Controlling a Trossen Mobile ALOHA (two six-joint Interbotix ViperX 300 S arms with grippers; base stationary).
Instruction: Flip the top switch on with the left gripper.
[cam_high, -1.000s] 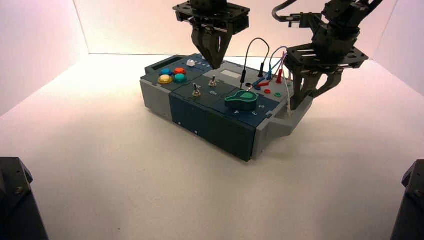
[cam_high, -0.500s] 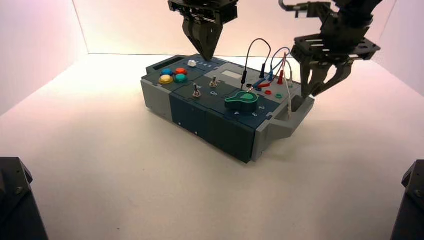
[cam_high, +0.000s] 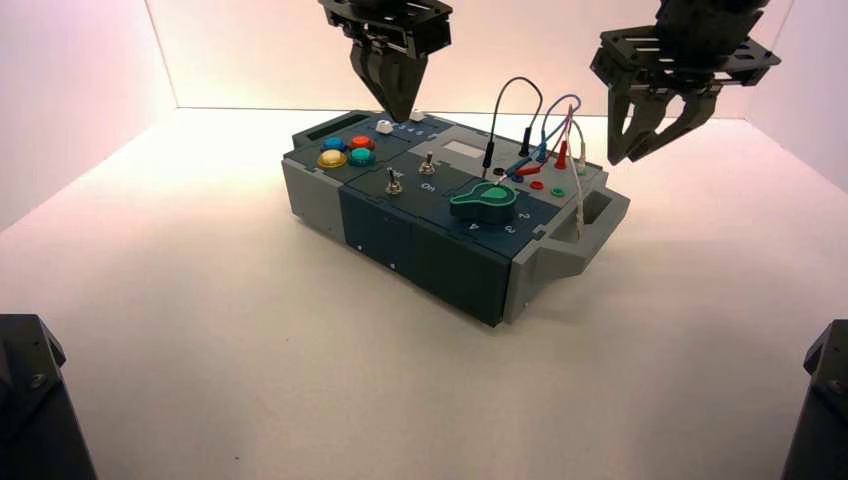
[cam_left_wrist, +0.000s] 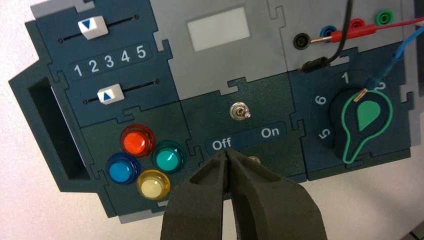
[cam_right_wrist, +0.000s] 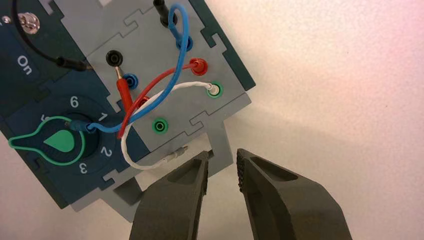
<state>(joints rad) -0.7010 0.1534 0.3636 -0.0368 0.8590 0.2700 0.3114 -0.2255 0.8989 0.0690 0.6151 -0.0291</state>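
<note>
Left claw (cam_high: 398, 118), fingers together, nothing held: over the last second it has drawn up and leftward, uncovering a white slider (cam_high: 417, 115) just beside its tips in the high view. The top switch (cam_high: 428, 165) lies below and to the right of the tips, well apart from them; its lever leans toward "On" (cam_left_wrist: 270, 132) in the left wrist view. The flip therefore appears complete, and the claw need only keep clear. Right claw (cam_high: 622, 158), jaws parted and empty, has shifted away from the grey handle (cam_high: 590, 240), now below its tips.
</note>
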